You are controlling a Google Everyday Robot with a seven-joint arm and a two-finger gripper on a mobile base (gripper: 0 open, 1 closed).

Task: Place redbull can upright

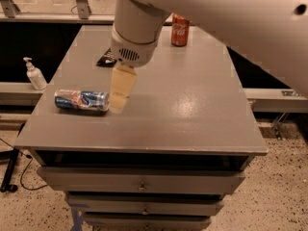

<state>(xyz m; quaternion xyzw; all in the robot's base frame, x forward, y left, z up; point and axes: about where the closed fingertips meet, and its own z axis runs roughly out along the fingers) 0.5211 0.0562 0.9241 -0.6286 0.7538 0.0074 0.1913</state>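
The redbull can (81,100) lies on its side near the left edge of the grey table (192,109), its length running left to right. My gripper (120,91) hangs from the large white arm just right of the can's right end, its tip well above the tabletop and beside the can, not around it.
A red cola can (180,30) stands upright at the table's far edge. A black snack bar lies at the back left, mostly hidden by my arm. A white pump bottle (35,74) stands on a ledge left of the table. Drawers sit below the front edge.
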